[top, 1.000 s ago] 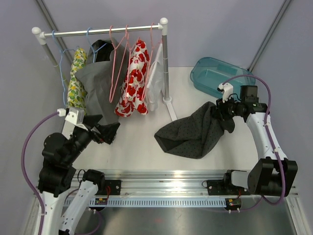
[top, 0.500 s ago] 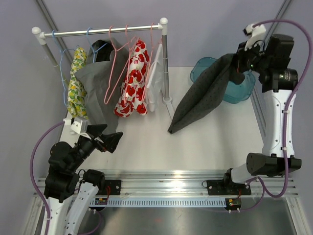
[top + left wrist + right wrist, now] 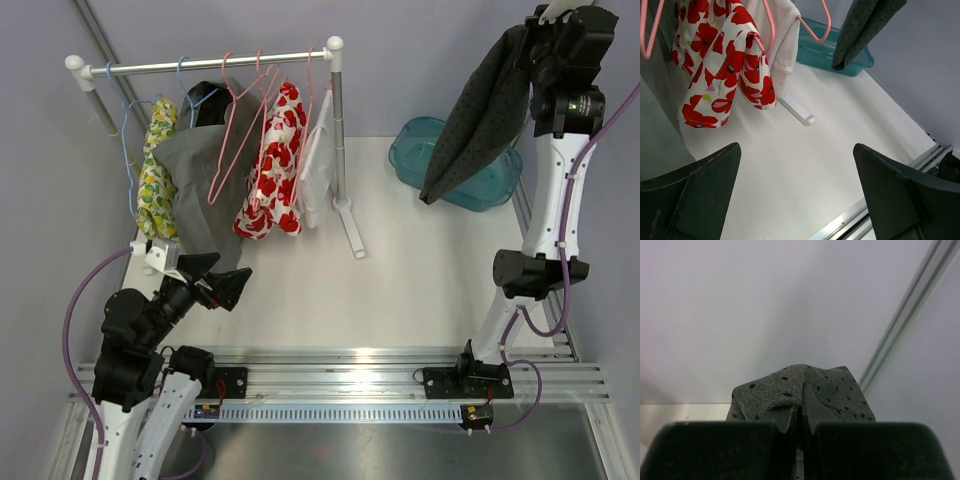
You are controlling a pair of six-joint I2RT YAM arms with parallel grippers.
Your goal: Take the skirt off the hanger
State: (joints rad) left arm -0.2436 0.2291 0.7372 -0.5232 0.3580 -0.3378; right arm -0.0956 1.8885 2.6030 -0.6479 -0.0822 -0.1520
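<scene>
The skirt, dark grey with small black dots, hangs free in the air at the back right, its lower end over the teal bin. My right gripper is raised high and shut on the skirt's top edge; the right wrist view shows the fabric bunched over the closed gripper. An empty pink hanger hangs tilted on the rack's rail. My left gripper is well above the table at the front left, open and empty, pointing across the table.
The rack holds a lemon-print garment, a grey one, a red poppy-print one and a white one. The rack's foot reaches out onto the table. The teal bin stands at the back right.
The right arm has swung up and back, lifting the skirt from the table's middle to high above the bin. The empty pink hanger has tilted. The left arm sank slightly.
</scene>
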